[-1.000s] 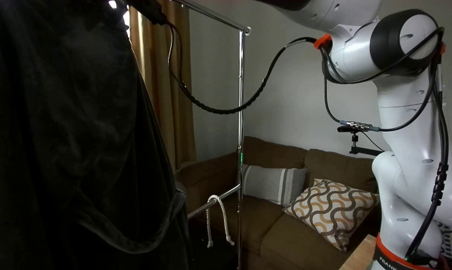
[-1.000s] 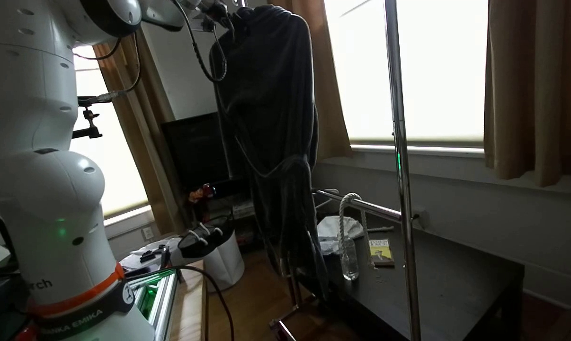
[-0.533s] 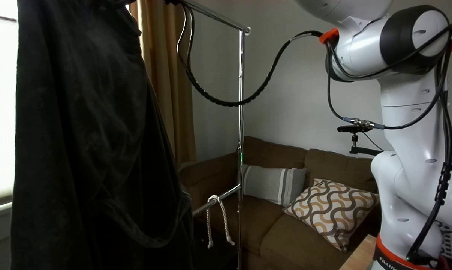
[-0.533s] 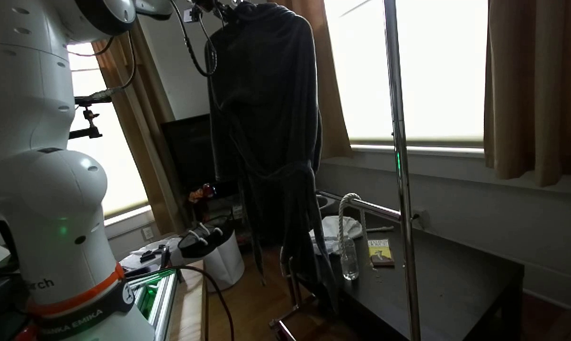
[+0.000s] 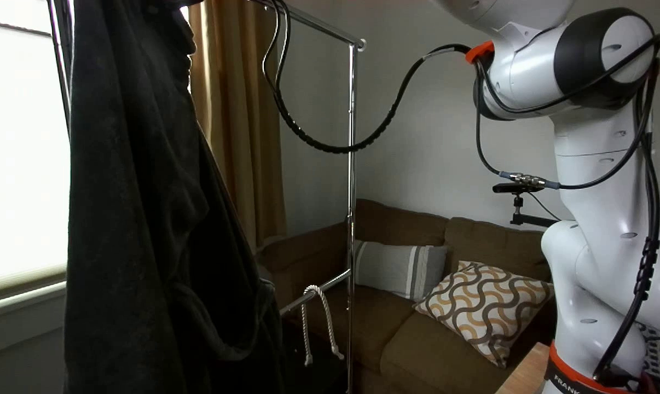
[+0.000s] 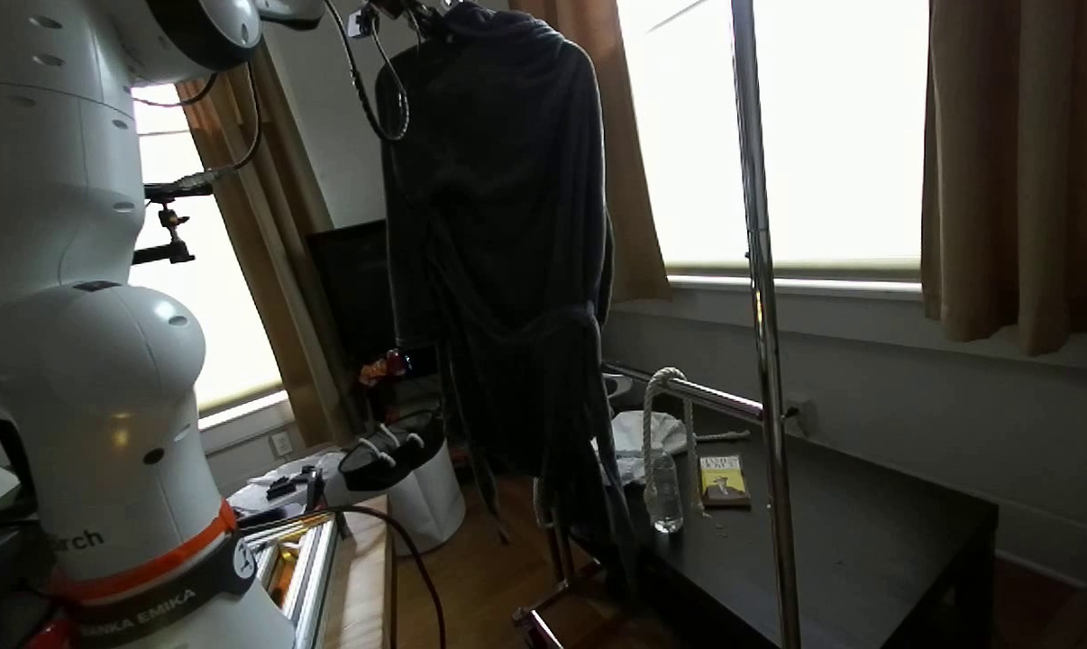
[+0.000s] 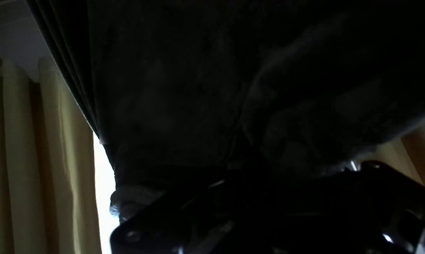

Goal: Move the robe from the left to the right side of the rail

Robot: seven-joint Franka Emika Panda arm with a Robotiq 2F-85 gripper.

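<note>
The robe (image 5: 144, 219), long and dark grey, hangs near one end of the rail (image 5: 352, 115). In an exterior view the whole robe (image 6: 507, 198) shows, with its belt looped at waist height and its top near the upper picture edge. At its collar sits my gripper (image 6: 431, 22), small and dark against the cloth. In the wrist view the robe (image 7: 184, 91) fills most of the picture, right up against my gripper (image 7: 242, 173). The jaws are shut there, but it is too dark to tell whether cloth lies between them.
A black cable (image 5: 330, 148) loops from the arm past the rail's pole. A white rope (image 6: 665, 379) hangs over the rail's lower bar. Below are a dark table (image 6: 868, 523) with a bottle (image 6: 665, 496) and a book (image 6: 724, 482). Behind stands a brown sofa (image 5: 412, 339).
My hand has closed at the collar; a finger seen against the cloth no longer shows. The robe has swung and turned, shifting right in an exterior view and uncovering the window.
</note>
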